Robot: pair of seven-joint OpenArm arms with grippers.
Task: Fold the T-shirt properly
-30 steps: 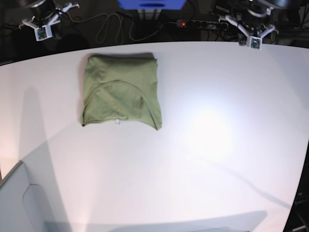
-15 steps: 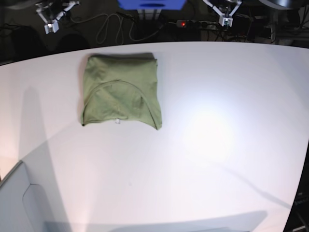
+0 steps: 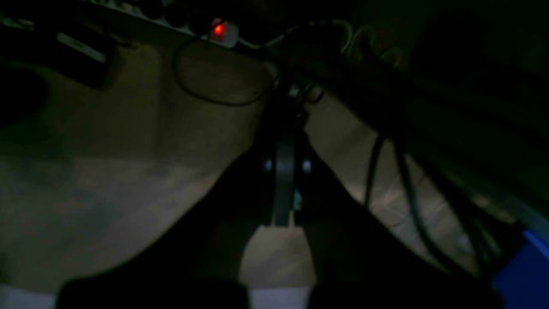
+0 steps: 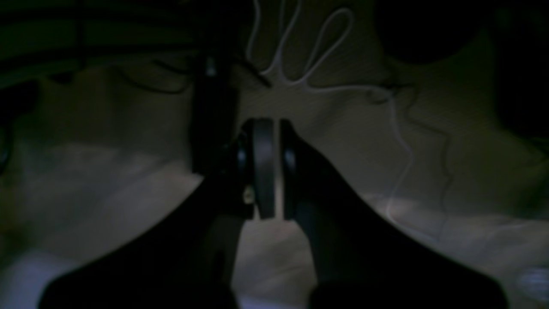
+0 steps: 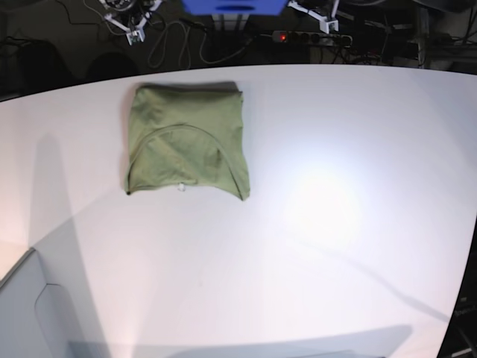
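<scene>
**Base view: folded T-shirt lying alone, both arms off the table**

Base view: the T-shirt is lying folded into a compact rectangle on the white table, toward its far left part. The right gripper and the left gripper are hanging beyond the far edge, well apart from the cloth, near a power strip.

Left wrist view: the left gripper is showing its fingers pressed together, holding nothing, above a dim floor with cables and the red-lit power strip.

Right wrist view: the right gripper is showing only a thin slit between its pads, gripping nothing, over a pale looping cable.
</scene>
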